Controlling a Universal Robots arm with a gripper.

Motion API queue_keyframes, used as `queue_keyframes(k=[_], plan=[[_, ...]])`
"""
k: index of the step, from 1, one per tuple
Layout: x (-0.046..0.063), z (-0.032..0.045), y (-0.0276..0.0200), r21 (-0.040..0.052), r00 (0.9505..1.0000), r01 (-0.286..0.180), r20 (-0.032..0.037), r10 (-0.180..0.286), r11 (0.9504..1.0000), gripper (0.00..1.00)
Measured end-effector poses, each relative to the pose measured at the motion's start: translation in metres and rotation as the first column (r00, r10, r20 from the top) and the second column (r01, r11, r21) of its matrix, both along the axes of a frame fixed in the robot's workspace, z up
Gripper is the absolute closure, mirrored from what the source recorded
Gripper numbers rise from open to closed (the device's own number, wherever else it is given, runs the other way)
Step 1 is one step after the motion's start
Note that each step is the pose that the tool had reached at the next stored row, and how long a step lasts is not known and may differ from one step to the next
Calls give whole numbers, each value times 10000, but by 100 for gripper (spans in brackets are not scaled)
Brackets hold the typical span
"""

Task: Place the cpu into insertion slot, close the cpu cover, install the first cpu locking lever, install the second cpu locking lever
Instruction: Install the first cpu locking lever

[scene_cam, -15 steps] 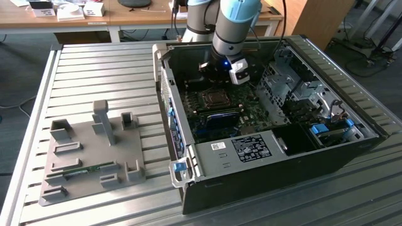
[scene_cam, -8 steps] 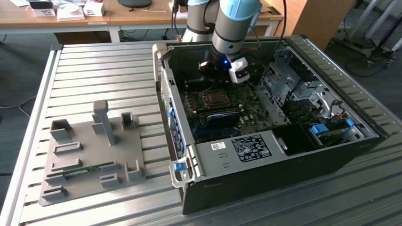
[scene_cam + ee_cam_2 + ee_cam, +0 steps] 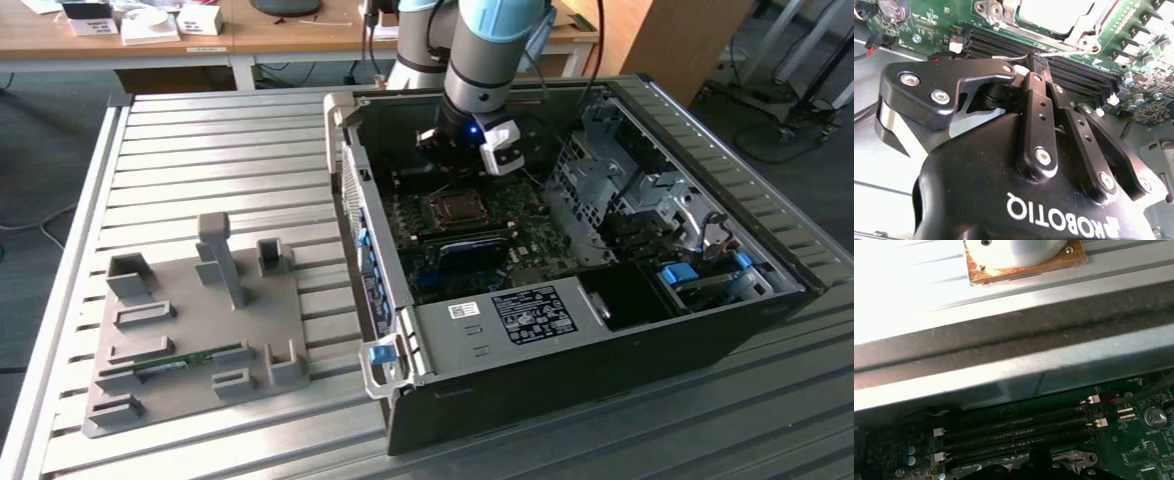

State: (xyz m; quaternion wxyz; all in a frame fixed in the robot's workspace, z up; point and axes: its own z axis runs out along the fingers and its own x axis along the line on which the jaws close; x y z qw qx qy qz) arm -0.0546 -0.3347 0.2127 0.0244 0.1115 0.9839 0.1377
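cpu cover (image 3: 1076, 36) beyond gripper (image 3: 1035, 60), memory slots (image 3: 999, 47)

cpu (image 3: 1054, 12) & cpu cover (image 3: 1074, 32), prob. half cut off at view edge

Robot at work inside a computer: the black gripper (image 3: 1036, 61) points tip-first at a green motherboard (image 3: 929, 27), its two fingers (image 3: 1040, 115) closed against each other. Right at the gripper's tips a thin silver locking lever (image 3: 1069, 51) runs along the long black memory slots (image 3: 994, 46); whether the tips touch it cannot be told. Beyond the gripper, past those slots, the cpu (image 3: 1054, 12) shows its pale grey top through the window of the cpu cover (image 3: 1079, 34), which lies flat over it. A round coin battery (image 3: 894, 7) sits well off to the gripper's side.
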Motion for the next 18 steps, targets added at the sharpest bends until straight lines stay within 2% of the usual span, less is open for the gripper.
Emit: queue_keyframes(k=[5, 18], plan=[[-9, 0, 26, -1, 10000, 1, -1, -1, 10000, 89], [25, 0, 29, -43, 10000, 2, -1, -2, 10000, 89]])
